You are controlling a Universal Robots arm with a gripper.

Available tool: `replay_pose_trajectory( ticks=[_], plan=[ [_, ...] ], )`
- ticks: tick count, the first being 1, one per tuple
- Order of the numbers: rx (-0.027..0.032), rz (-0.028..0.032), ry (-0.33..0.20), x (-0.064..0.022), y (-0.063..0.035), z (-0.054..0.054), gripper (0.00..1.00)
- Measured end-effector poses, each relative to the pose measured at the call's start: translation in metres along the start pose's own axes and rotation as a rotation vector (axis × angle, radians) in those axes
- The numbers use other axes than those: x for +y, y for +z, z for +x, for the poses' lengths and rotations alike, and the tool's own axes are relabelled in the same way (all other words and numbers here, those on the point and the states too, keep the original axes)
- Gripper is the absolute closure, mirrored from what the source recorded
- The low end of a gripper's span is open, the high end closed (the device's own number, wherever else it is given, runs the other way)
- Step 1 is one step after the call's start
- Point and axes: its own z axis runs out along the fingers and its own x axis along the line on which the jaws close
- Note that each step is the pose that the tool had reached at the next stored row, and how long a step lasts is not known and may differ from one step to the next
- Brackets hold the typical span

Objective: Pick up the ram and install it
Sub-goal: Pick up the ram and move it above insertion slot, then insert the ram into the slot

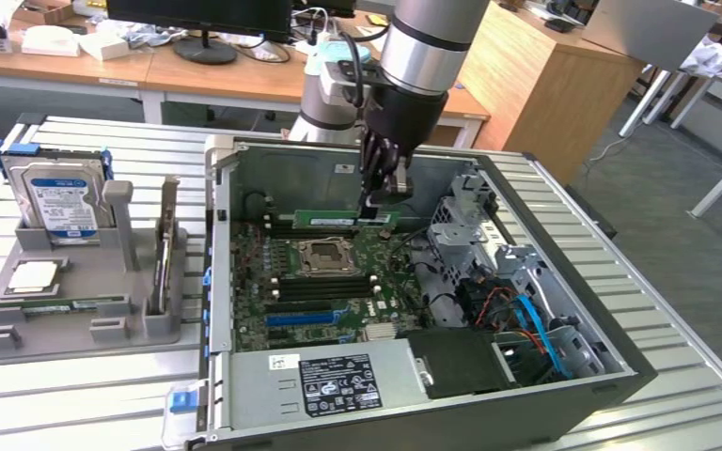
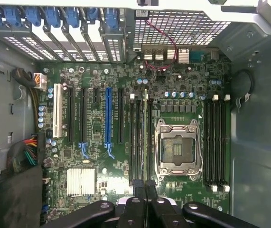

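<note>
Black two-fingered gripper (image 1: 380,207) clamped on the long, narrow green circuit-board ram (image 1: 336,218) above the motherboard.

The fingers were drawn almost together, pinching the ram by its upper edge near one end. The stick hung level and on edge inside the open grey metal computer case (image 1: 525,411), low over the green motherboard (image 1: 255,291). It lay in line with the black memory slots (image 2: 137,142) just beside the square silver CPU socket (image 2: 178,149); whether it touched a slot could not be told. On the exterior view's left, close beside the case, a grey plastic holder (image 1: 135,319) stood on the slatted metal table (image 1: 86,395). It carried an upright silver hard drive with a blue-white label (image 1: 60,197) and a flat square silver CPU chip (image 1: 33,274).
</note>
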Motion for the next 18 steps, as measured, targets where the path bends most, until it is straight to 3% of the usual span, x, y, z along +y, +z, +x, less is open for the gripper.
replay_pose_trajectory(
  ticks=[18],
  plan=[
    [-0.0008, 0.0001, 0.000, -0.0002, 0.0044, 0.0001, 0.89]
  ],
)
